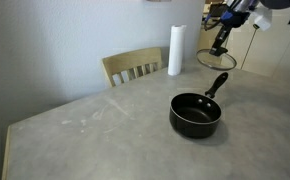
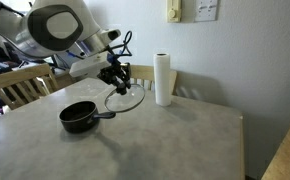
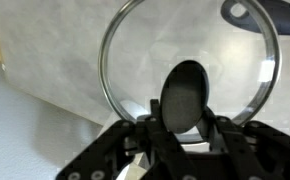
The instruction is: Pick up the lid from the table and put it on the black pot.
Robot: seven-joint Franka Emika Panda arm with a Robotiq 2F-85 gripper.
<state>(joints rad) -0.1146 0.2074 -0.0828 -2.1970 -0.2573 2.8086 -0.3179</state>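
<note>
The table (image 1: pixel 95 135) carries the black pot (image 1: pixel 195 116) and an upright paper towel roll (image 1: pixel 175 50).

A home dining area: a wooden chair (image 1: pixel 135 67) stands at the far edge of the grey table (image 1: pixel 95 135). A paper towel roll (image 1: pixel 175 51) stands near that edge, and switch plates (image 2: pixel 207 10) sit on the plain wall (image 2: pixel 255 55).

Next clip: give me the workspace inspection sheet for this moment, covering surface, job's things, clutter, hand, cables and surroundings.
Surface: table, grey and mottled, no spills seen.
Job's things: black pot upright on the table, uncovered; lid held in the air, tilted, not on the pot.
Clutter: paper towel roll, standing upright.
Grippers: hand shut on the lid's knob.
Cables: thin dark cable looping at the wrist.
Surroundings: wooden chair at the table edge; wall plates.
</note>
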